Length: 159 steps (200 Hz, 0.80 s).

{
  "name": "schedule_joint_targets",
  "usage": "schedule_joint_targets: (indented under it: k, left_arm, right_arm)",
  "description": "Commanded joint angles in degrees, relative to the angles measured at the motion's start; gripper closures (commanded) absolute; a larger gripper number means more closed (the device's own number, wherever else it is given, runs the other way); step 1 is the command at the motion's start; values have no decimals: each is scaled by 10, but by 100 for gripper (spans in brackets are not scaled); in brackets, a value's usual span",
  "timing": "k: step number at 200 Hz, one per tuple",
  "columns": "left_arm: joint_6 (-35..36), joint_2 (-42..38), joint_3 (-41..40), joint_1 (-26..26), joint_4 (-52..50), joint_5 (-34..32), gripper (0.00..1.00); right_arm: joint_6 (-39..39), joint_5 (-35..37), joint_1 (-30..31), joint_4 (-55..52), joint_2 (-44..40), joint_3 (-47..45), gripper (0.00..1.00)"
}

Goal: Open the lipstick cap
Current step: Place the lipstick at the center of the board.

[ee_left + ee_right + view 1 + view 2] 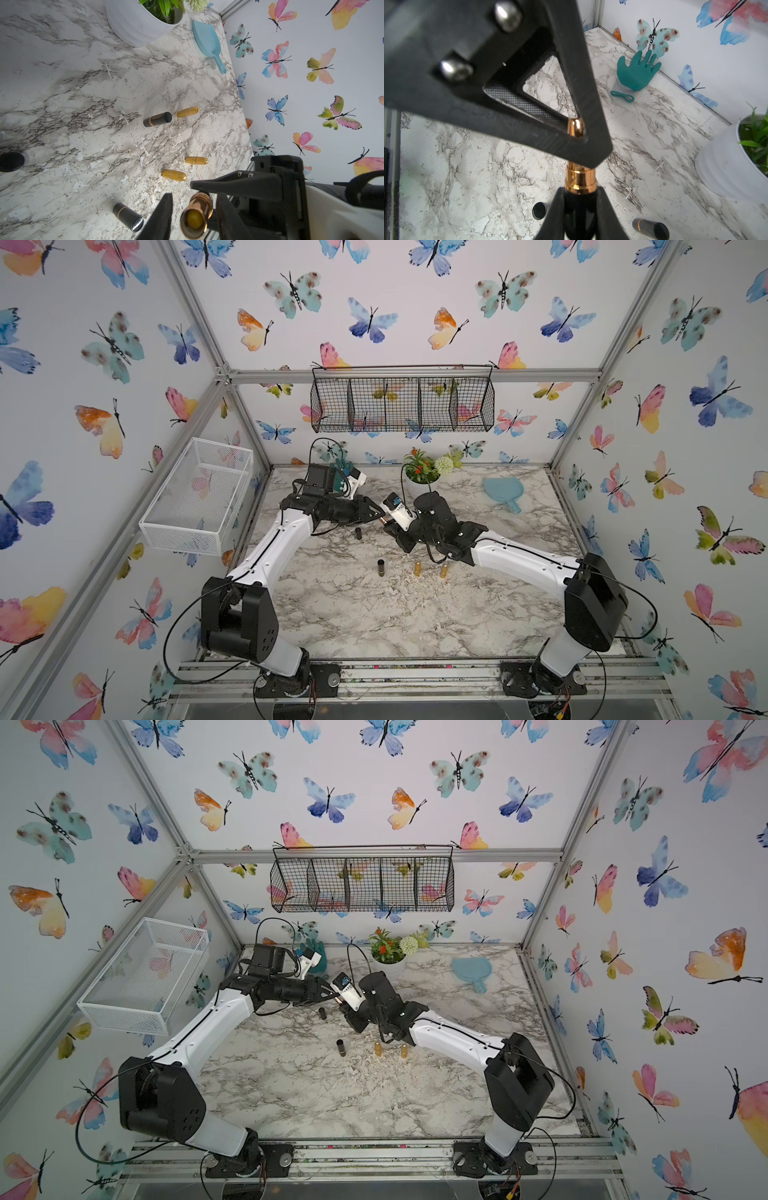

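The marble table (353, 614) carries a white plant pot (417, 488), what seems a blue scoop (503, 490), a teal glove (634, 72), three black tubes (380, 567) and small gold capsules (173, 175).

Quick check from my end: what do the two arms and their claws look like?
The left arm and right arm match: white link shells, black joint housings, thin black cables looping off them. The left claw and right claw are matte black with tapered triangular fingers; silver screw heads show on the left one.
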Motion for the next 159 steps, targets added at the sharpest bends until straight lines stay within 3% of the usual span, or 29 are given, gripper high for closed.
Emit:
schedule_joint_targets:
  k: [1,41,55,96,122,159]
  left_arm:
    - [10,7,14,-7,0,16,66]
    - [12,7,16,-11,0,19,74]
    - [12,6,15,-11,0,18,81]
    - [16,1,20,-11,-10,12,88]
    - [12,-4,30,-10,-12,-9,90]
    - [1,-9,50,-9,-12,-54,91]
  right_arm:
    - [-5,-3,5,-6,7,17,98]
    - [-5,1,5,-11,12,22,98]
    - [-5,6,5,-14,15,24,97]
    - [-4,30,5,-18,13,25,66]
    - [-3,51,5,-23,5,23,32]
    - [-3,80,5,-16,-25,2,20]
